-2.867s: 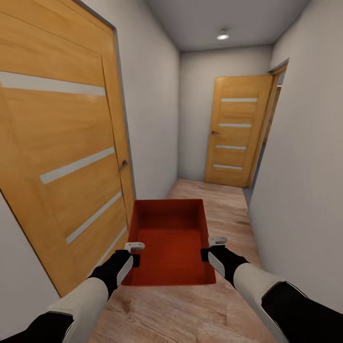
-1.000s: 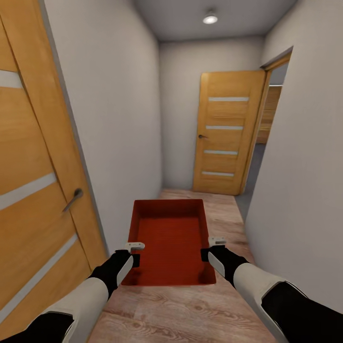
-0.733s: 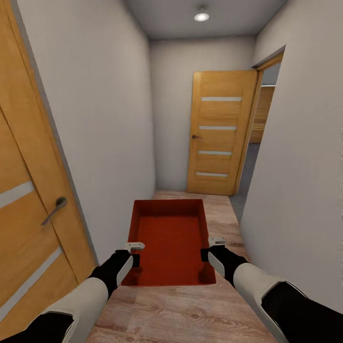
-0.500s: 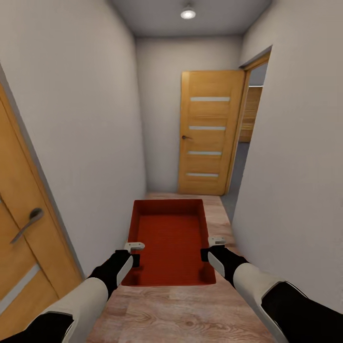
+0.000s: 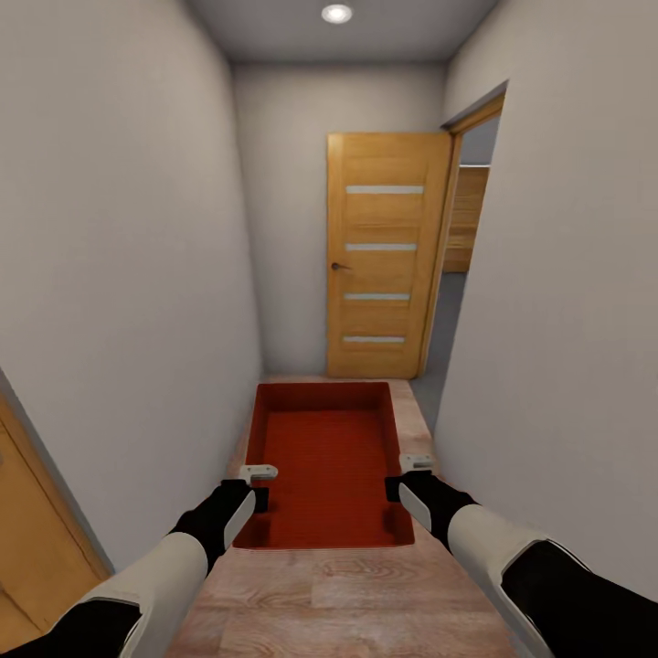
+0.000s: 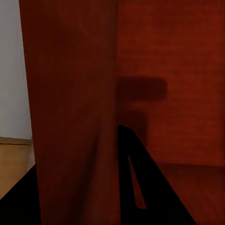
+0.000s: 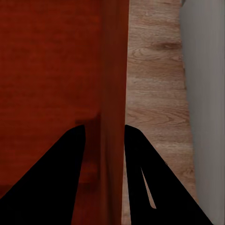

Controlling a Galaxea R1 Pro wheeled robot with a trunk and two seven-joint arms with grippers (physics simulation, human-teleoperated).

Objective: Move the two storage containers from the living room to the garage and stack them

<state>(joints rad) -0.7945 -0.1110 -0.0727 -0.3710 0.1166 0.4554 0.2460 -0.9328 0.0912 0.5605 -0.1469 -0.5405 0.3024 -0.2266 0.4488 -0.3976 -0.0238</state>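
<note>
I am carrying one red-orange lidless storage container (image 5: 324, 457) level in front of me, above the wood-plank flooring of a narrow corridor. My left gripper (image 5: 258, 484) is shut on its left side wall, which stands between the dark fingers in the left wrist view (image 6: 77, 150). My right gripper (image 5: 402, 475) is shut on the right side wall, and the right wrist view shows that wall pinched between the fingers (image 7: 104, 129). The container's inside (image 7: 47, 61) is empty.
White walls close in on both sides. A wood-panelled door (image 5: 384, 256) stands at the corridor's far end. Beside it on the right is an open doorway (image 5: 461, 238) with grey floor (image 5: 446, 315) beyond. A corner of another wooden door (image 5: 32, 512) sits at the lower left.
The camera has moved forward along the corridor. The big left door has slid almost out of the picture, and the far door and right doorway are nearer. Both grips on the container are unchanged.
</note>
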